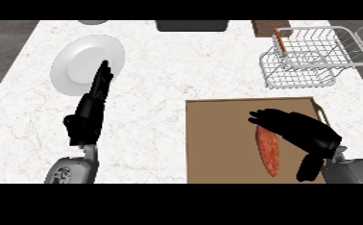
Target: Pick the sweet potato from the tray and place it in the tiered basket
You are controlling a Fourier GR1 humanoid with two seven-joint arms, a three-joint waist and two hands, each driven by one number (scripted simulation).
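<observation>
Sweet potato (268, 151) lies lengthwise on the brown tray (220, 142), toward its right side, long & reddish-orange, narrow end pointing to the view's bottom. Right hand (301, 130) sits over its upper end, fingers stretched nearly straight to the left across the potato's top end, thumb hanging lower right; can't tell if it actually grips or only touches. Tray fills the lower right of the white marbled counter (163, 60). Wire tiered basket (305, 58) stands up & right of the tray, well apart from the potato. Left hand (92, 106) is at the view's left, fingers straight & relaxed, tips over the lower edge of a white plate (81, 58); holds nothing.
</observation>
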